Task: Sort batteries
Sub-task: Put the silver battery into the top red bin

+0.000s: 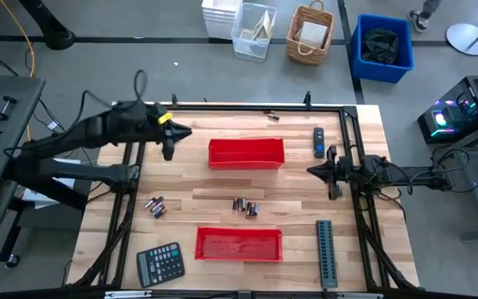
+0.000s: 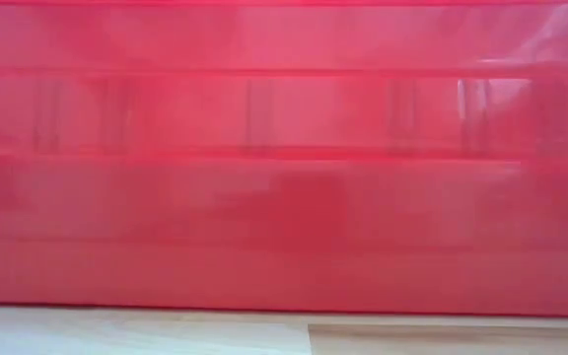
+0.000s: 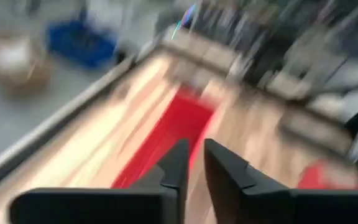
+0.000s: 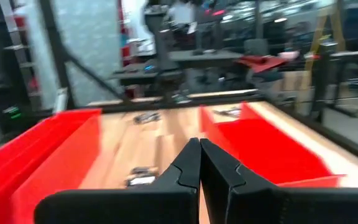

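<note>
Batteries lie loose on the wooden table: one cluster [image 1: 245,206] [image 4: 143,177] between the two red trays, another [image 1: 154,205] toward the left edge, and two near the far edge. The far red tray [image 1: 246,152] [image 3: 179,124] and the near red tray [image 1: 239,243] both lie flat. My left gripper [image 1: 169,143] [image 3: 194,165] hangs above the table's far left, left of the far tray, its fingers a narrow gap apart with nothing between them. My right gripper [image 1: 318,170] [image 4: 199,149] waits shut at the table's right side, touching nothing.
A calculator [image 1: 159,263] lies at the near left corner. A grey ridged strip [image 1: 326,252] lies at the near right, and a black-and-blue device [image 1: 319,141] at the far right. The low view is filled by a red tray wall [image 2: 284,148]. Bins and baskets stand on the floor beyond.
</note>
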